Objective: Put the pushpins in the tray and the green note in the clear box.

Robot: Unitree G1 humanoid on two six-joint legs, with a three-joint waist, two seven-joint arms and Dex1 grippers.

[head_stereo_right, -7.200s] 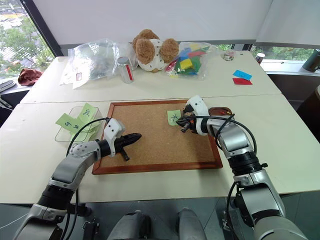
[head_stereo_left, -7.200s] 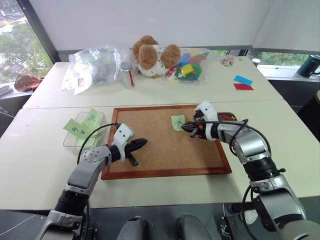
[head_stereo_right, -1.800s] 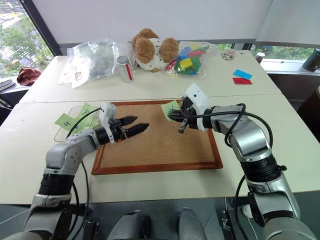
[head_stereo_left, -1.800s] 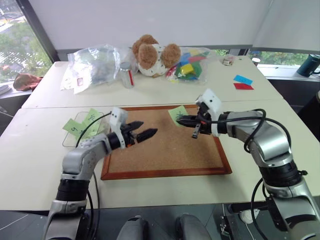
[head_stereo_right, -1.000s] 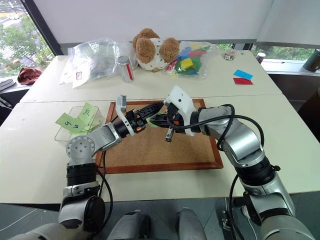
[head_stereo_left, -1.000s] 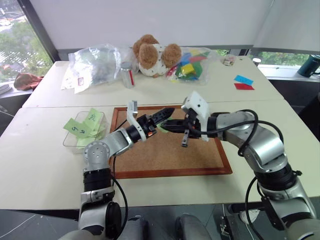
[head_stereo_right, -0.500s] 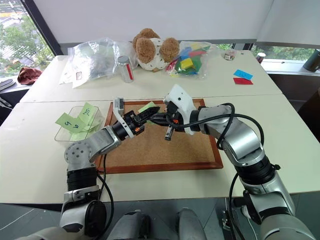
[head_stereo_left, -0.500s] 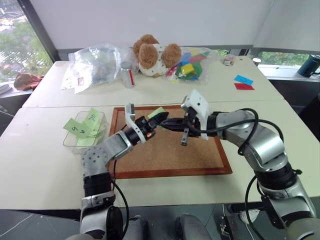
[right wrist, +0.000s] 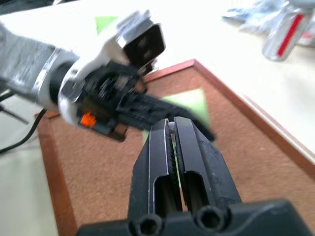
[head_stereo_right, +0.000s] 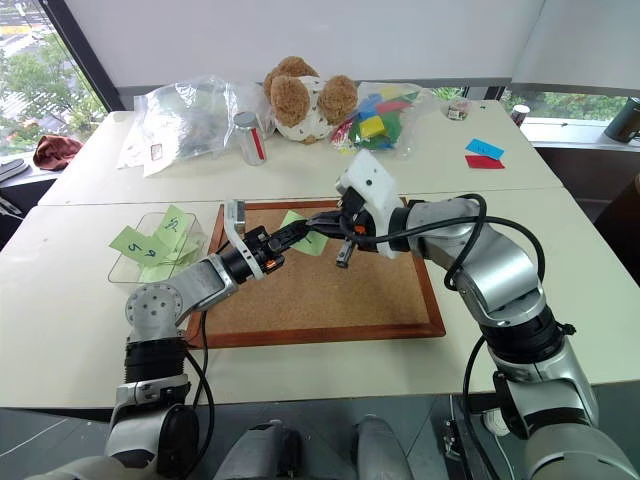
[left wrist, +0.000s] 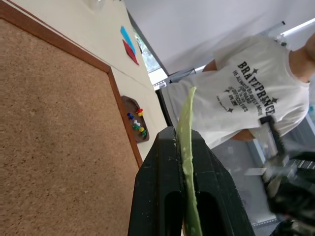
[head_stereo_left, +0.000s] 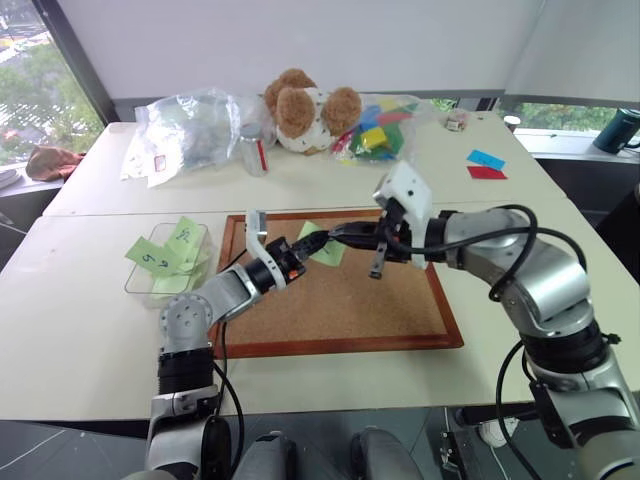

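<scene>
We've got the note (left wrist: 186,147) pinched edge-on in the left gripper (head_stereo_left: 318,238) over the corkboard (head_stereo_left: 330,300), right gripper (head_stereo_left: 345,234) closed on a pushpin; it's light, floppy paper, so grip near 1 edge.

Bright daylight (from the windows); right wrist view motion-blurred.

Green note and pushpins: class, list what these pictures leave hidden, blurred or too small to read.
- Green note: its scribble is unreadable in the eye views, half covered by the left pincer; the left wrist view shows it edge-on.
- Pushpins in the tray: too small to count.
- Right pincer: the pushpin it holds is hard to make out; the right wrist view is blurred there.
- Clear box: the notes cover its inside.
</scene>
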